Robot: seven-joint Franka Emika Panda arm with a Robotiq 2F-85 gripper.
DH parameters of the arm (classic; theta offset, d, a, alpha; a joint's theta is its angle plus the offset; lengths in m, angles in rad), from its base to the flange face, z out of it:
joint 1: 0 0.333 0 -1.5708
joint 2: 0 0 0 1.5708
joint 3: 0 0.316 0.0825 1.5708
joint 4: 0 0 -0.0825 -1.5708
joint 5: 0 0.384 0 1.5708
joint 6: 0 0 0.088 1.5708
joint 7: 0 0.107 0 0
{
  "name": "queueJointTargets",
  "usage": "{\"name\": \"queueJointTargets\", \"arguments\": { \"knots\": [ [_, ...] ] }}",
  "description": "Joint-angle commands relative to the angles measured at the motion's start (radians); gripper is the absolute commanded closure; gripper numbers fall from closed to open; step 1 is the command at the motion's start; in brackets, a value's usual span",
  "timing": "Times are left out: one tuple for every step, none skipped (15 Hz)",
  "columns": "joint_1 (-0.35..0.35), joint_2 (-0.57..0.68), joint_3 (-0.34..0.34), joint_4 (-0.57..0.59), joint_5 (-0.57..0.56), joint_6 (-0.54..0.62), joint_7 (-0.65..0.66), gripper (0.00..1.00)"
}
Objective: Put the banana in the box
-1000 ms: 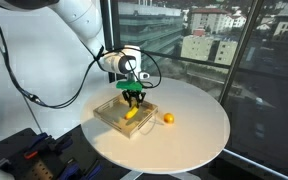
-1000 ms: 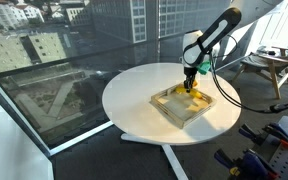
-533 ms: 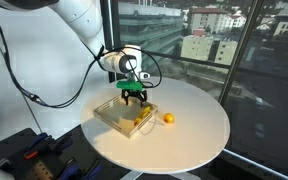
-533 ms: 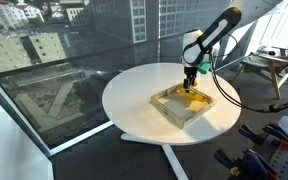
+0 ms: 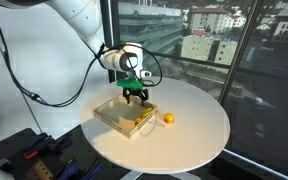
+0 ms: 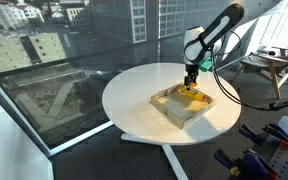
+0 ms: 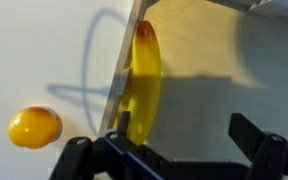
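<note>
The yellow banana [image 7: 144,75] lies inside the tan box [image 7: 132,35], along its wall, free of the fingers. In both exterior views the banana [image 5: 141,118] [image 6: 195,98] rests near the box's side closest to the orange fruit. The shallow box [image 5: 112,112] [image 6: 165,106] sits on the round white table. My gripper [image 5: 135,97] [image 6: 191,83] hangs just above the banana, pointing down. In the wrist view the gripper [image 7: 184,125] is open, and the banana and box floor show between its fingers.
A small round orange fruit [image 5: 168,118] [image 7: 34,127] lies on the white table [image 5: 194,125] just outside the box wall. Large windows surround the table. Tools lie on a raised stand beside the table.
The gripper has opened and let go of the banana, which now lies in the box. The gripper has risen slightly above it.
</note>
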Motion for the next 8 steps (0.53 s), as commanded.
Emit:
{"name": "queueJointTargets", "arguments": {
  "knots": [
    [0.008, -0.079, -0.009, -0.055, -0.012, -0.03, 0.059, 0.0],
    [0.009, -0.093, -0.008, -0.063, -0.01, -0.04, 0.069, 0.0],
    [0.009, -0.108, -0.007, -0.073, -0.005, -0.049, 0.083, 0.0],
    [0.01, -0.124, -0.008, -0.084, -0.003, -0.058, 0.097, 0.0],
    [0.01, -0.141, -0.008, -0.098, 0.0, -0.068, 0.109, 0.0],
    [0.01, -0.16, -0.009, -0.112, 0.002, -0.077, 0.125, 0.0],
    [0.011, -0.178, -0.009, -0.126, 0.004, -0.087, 0.139, 0.0],
    [0.01, -0.196, -0.009, -0.14, 0.004, -0.095, 0.15, 0.0]
  ]
}}
